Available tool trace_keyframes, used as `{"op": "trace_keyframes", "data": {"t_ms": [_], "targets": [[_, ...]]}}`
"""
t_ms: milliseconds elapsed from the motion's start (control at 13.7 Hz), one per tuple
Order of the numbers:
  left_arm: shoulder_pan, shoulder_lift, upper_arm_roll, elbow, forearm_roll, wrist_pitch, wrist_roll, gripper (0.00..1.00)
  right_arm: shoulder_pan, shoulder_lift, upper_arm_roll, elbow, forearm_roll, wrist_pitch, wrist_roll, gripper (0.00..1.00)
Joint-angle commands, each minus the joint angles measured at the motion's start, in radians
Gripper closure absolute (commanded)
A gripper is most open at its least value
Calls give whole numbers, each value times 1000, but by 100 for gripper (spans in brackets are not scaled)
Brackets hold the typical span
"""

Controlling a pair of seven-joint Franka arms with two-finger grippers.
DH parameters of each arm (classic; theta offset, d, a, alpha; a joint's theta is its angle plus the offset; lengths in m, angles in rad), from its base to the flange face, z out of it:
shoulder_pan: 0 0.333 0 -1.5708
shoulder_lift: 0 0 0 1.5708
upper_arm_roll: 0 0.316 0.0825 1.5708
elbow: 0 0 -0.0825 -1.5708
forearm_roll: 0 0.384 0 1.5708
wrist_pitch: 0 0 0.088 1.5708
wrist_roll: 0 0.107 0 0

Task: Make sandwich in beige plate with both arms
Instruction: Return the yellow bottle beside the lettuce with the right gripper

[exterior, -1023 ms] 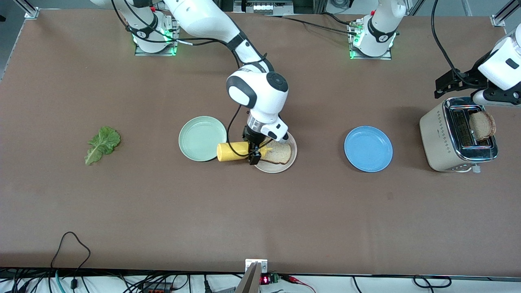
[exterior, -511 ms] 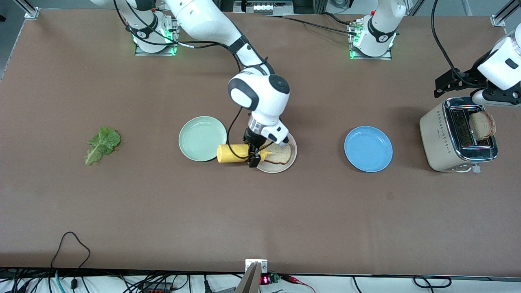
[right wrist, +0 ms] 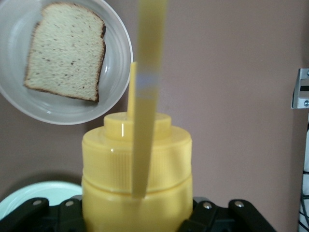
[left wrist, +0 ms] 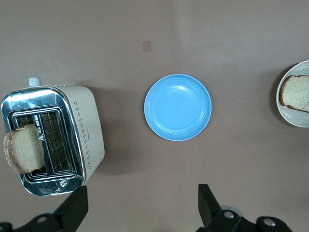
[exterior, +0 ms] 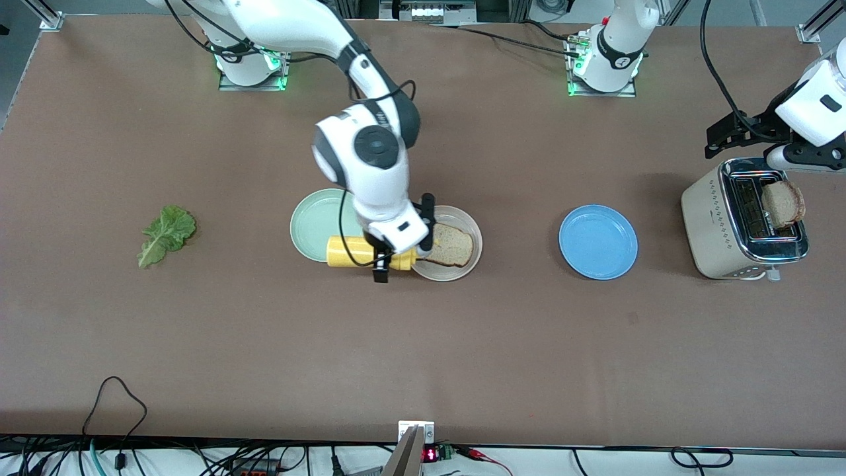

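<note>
Right gripper (exterior: 386, 254) clamps yellow plastic mustard bottle (exterior: 350, 252) lying sideways, nozzle toward round beige plate (exterior: 470, 228) and bread slice (exterior: 451, 245) just beside — left gripper (left wrist: 140, 208) open, waits over cream toaster (exterior: 717, 225).

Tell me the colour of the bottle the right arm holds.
Yellow bottle; clearest in the right wrist view.

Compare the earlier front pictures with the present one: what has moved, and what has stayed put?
The right tool, shut on the mustard bottle, has carried it off the beige plate toward the mint green plate. The bread slice, lettuce leaf, toaster and waiting left tool are unchanged.
</note>
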Motion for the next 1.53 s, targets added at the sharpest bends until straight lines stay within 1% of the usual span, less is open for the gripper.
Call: {"op": "trace_keyframes", "data": {"t_ms": [0, 146, 292, 511, 731, 877, 1169, 1315, 1461], "targets": [[-3, -11, 4, 0, -7, -12, 19, 0, -125, -135, 20, -136, 231, -4, -253, 75], [-1, -11, 8, 1, -7, -12, 20, 0, -214, -195, 20, -223, 462, -13, -463, 75], [-1, -11, 7, 1, -7, -12, 20, 0, -273, -247, 20, -317, 621, -17, -620, 75], [-1, -11, 7, 1, -7, -14, 20, 0, -332, -309, 20, -444, 802, -32, -801, 75], [-1, -11, 8, 0, -7, -15, 20, 0, -414, -320, 18, -529, 982, -119, -993, 75], [-1, -11, 8, 1, -7, -15, 20, 0, -474, -320, 18, -589, 1077, -191, -1111, 75], [-1, -11, 7, 1, -7, -15, 20, 0, -589, -304, 18, -696, 1201, -338, -1303, 75], [-1, -11, 8, 1, -7, -15, 20, 0, -641, -275, 18, -721, 1244, -403, -1398, 75], [-1, -11, 7, 1, -7, -15, 20, 0, -699, -214, 18, -721, 1281, -505, -1472, 75]]}}
